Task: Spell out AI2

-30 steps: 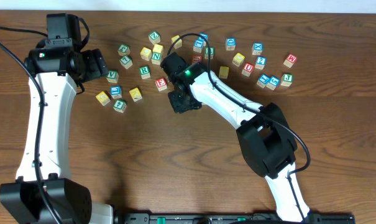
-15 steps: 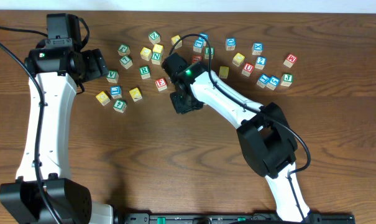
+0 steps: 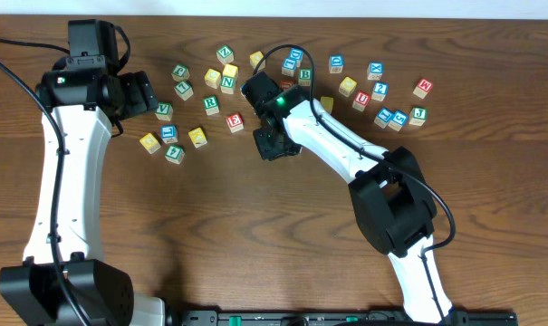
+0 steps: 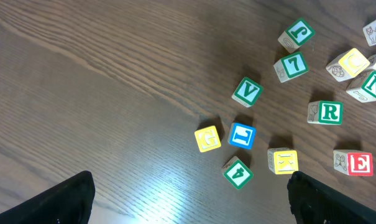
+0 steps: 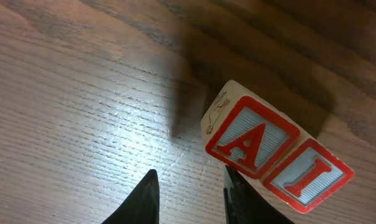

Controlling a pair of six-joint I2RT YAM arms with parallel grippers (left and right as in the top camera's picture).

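In the right wrist view the red-lettered A cube (image 5: 251, 139) and the red-lettered I cube (image 5: 306, 175) lie side by side on the wood, touching. My right gripper (image 5: 191, 186) is open by a narrow gap, with nothing between its fingers. Its right fingertip (image 5: 232, 179) is just below the A cube. In the overhead view the right gripper (image 3: 275, 145) covers both cubes. A blue-marked cube (image 3: 379, 90) at the back right looks like the 2. My left gripper (image 4: 188, 205) stands wide open and empty above bare table, seen also from overhead as the left gripper (image 3: 149, 95).
Loose cubes lie near the left gripper: green V (image 4: 247, 91), blue L (image 4: 242, 135), yellow G (image 4: 207, 138), green 4 (image 4: 237, 172), green R (image 4: 329, 112), red E (image 4: 359, 163). More cubes stretch across the back of the table (image 3: 346, 87).
The right arm has shifted slightly right and back, uncovering a green-lettered cube behind it. The left arm has not moved.
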